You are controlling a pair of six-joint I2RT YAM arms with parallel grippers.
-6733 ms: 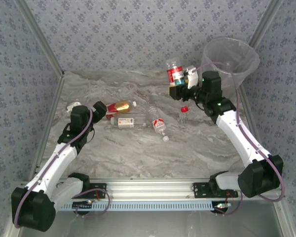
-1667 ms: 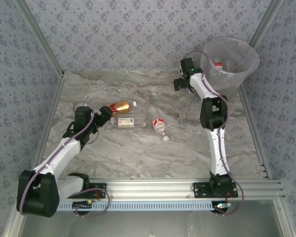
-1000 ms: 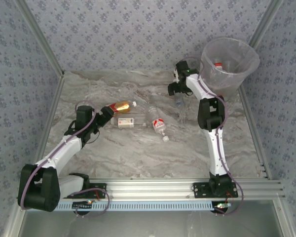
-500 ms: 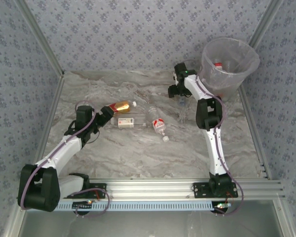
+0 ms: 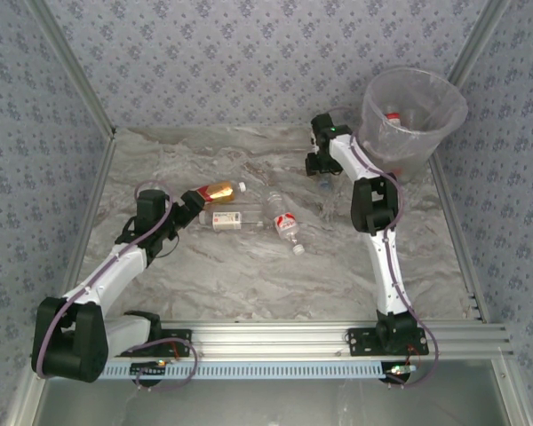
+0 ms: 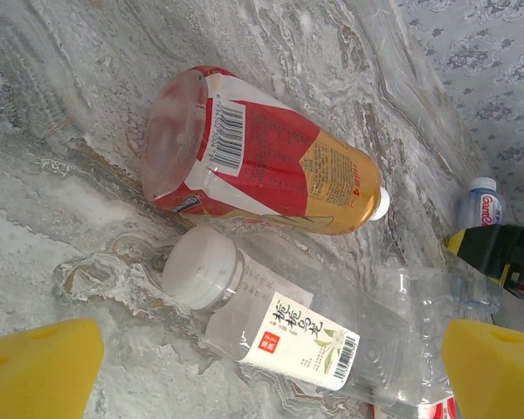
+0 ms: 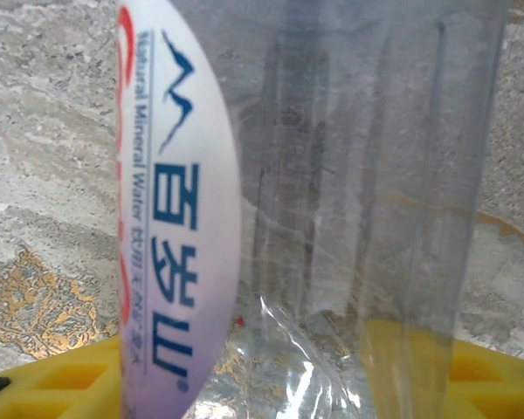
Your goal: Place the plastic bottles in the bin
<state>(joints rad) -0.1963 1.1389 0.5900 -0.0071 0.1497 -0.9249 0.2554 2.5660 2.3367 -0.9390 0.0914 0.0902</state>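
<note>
A clear plastic bottle (image 7: 332,175) with a white and blue label lies on its side on the table just left of the bin (image 5: 415,111). My right gripper (image 5: 320,167) is at it, with yellow pads (image 7: 44,375) against both its sides. My left gripper (image 6: 262,375) is open and low over the table, facing two lying bottles. One is amber with a red label (image 6: 262,166) and the other is clear with a white cap (image 6: 306,323). A third clear bottle with a red label (image 5: 285,218) lies to their right. A red-capped bottle (image 5: 393,117) sits inside the bin.
The bin stands in the far right corner against the patterned wall. Metal frame rails (image 5: 71,222) run along the left and right table edges. The marble tabletop (image 5: 249,275) between the bottles and the arm bases is bare.
The right gripper's jaws are as far apart as before, now around the lying clear bottle, and the wrist has moved far down and across to it. The left gripper has moved lower and turned a little, and the other lying bottles have not moved.
</note>
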